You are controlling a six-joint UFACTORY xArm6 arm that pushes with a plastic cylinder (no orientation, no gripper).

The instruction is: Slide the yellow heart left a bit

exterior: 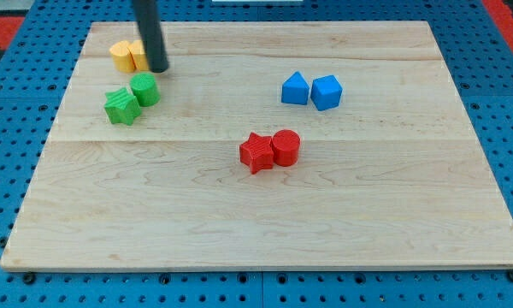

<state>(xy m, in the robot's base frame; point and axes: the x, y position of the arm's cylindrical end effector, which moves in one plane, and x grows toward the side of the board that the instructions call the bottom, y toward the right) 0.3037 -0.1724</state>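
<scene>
Two yellow blocks sit at the board's upper left, touching each other. The left one looks like a hexagon. The right one is partly hidden by the rod, so I cannot make out its shape; it may be the heart. My tip rests on the board against the right side of this right yellow block, just above the green cylinder.
A green star and a green cylinder sit just below the yellow blocks. A red star and a red cylinder are at the centre. A blue triangular block and a blue cube-like block sit at the upper right.
</scene>
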